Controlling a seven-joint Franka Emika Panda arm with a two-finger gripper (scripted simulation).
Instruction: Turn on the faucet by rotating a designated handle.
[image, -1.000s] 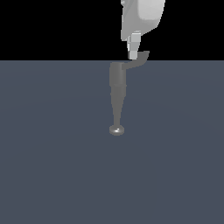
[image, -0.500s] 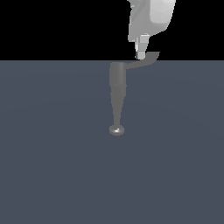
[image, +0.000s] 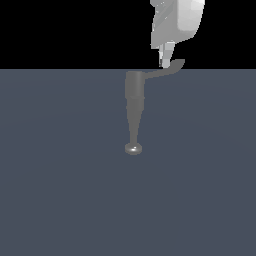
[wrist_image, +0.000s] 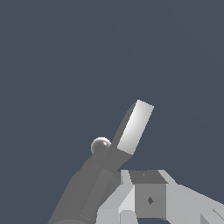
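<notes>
**Mia:** Dark grey-blue floor (image: 60, 200) fills most of the exterior view, and a black band sits across the top. What do you see in the middle?

**Ben:** I see the faucet (image: 134, 100). It is near the middle of the frame, a bit above the center. Its round body is at the top, right at the edge of the black band. It gets thinner going down the frame, and it ends in a small shiny ball (image: 133, 148).

**Mia:** And to the right of that?

**Ben:** The handle (image: 165, 69) sticks out from the top of the body toward the exterior view's right. It is thin and bends up a little, with a flat end.

**Mia:** What about the robot?

**Ben:** It is in the upper right of the frame, big and white. The gripper (image: 166, 56) points down and its tip sits right by the handle, near the flat end.

**Mia:** Is the gripper spread or pressed together?

**Ben:** I cannot tell. In the wrist view I see the white gripper (wrist_image: 144, 199) at the bottom, with the flat pale paddle of the handle (wrist_image: 134, 127) and the shiny ball (wrist_image: 100, 145) close by.
</notes>
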